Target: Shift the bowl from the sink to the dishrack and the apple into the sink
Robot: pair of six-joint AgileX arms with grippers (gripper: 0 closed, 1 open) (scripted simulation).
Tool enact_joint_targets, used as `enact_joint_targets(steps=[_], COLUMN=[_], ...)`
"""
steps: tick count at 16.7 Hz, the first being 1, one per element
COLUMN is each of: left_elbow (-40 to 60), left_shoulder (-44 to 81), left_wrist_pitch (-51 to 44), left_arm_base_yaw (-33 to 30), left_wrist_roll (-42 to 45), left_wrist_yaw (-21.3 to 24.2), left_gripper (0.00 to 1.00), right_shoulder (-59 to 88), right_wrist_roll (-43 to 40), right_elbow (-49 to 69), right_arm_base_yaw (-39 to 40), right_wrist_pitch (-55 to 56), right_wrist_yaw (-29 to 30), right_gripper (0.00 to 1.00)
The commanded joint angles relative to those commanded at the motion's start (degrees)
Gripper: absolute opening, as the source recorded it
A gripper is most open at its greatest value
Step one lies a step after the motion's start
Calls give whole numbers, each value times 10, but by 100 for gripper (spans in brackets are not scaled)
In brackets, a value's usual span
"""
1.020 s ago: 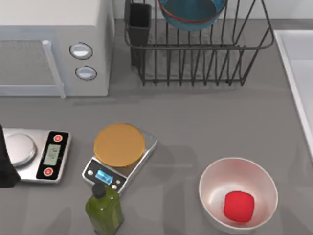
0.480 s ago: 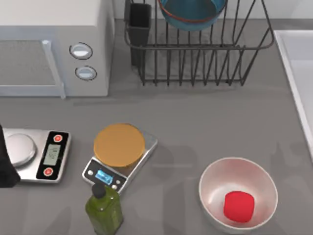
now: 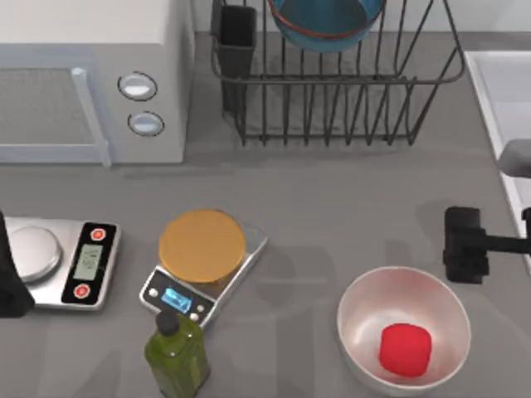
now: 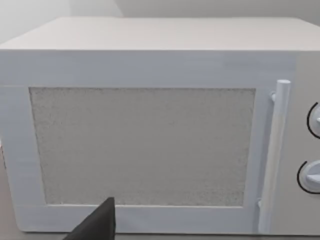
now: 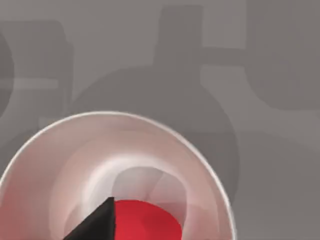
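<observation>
Hovering just beyond the glossy whitish-pink bowl (image 3: 405, 329), the right gripper (image 3: 465, 245), finger state unclear, should descend centred over the small red apple (image 3: 405, 349) below it.

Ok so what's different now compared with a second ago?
The right hand has come into the top view from the right edge and now sits above the table just up and right of the pale bowl, holding nothing. The apple lies in that pale bowl as before, the teal bowl stays in the dishrack, and the left arm stays parked at the left edge.
</observation>
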Motion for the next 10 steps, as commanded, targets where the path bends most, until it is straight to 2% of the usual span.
enact_joint_targets(steps=[5,10], left_elbow=[0,0], left_shoulder=[0,0], left_wrist_pitch=[0,0], left_arm_base_yaw=[0,0], left_wrist_roll=[0,0], left_wrist_yaw=[0,0], left_gripper=[100,100], right_shoulder=[210,298], right_wrist_roll=[82,118], right_elbow=[148,219], right_arm_base_yaw=[82,119], right_wrist_pitch=[-132,-190], right_wrist_yaw=[0,5], right_gripper=[100,100])
